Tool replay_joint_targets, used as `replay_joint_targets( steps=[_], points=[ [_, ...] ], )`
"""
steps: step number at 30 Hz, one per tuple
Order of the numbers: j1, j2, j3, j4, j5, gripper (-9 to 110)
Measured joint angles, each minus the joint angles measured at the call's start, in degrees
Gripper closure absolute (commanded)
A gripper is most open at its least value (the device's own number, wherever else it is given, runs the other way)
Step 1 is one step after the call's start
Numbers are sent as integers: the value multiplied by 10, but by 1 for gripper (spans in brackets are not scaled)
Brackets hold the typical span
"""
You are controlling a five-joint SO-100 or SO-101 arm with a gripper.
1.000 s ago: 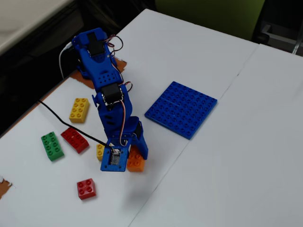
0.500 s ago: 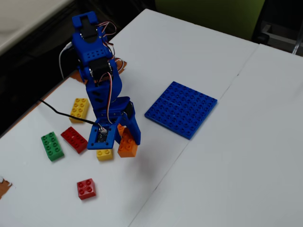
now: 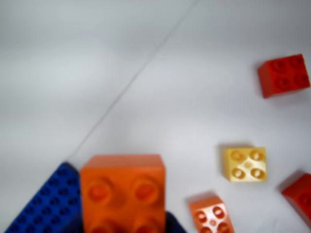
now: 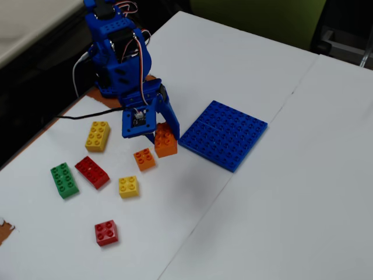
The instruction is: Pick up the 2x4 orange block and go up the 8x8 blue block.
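Gripper (image 4: 164, 139) fingers are clamped on the 2x4 orange block (image 4: 165, 142), held just left of the 8x8 blue block's (image 4: 224, 134) near-left edge in the fixed view; the carry looks underway; next, I judge, it must travel right over the studs.

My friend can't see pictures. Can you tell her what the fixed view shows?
A blue robot arm's gripper holds the 2x4 orange block beside the 8x8 blue block on a white table. Smaller orange, yellow, red and green bricks lie scattered to the left.
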Motion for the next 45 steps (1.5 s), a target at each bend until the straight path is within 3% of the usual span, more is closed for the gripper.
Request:
replay_joint_targets(
  steps=[21, 45],
  points=[
    [-137, 47, 27, 0, -166, 101],
    [-217, -25, 27, 32, -195, 101]
  ],
)
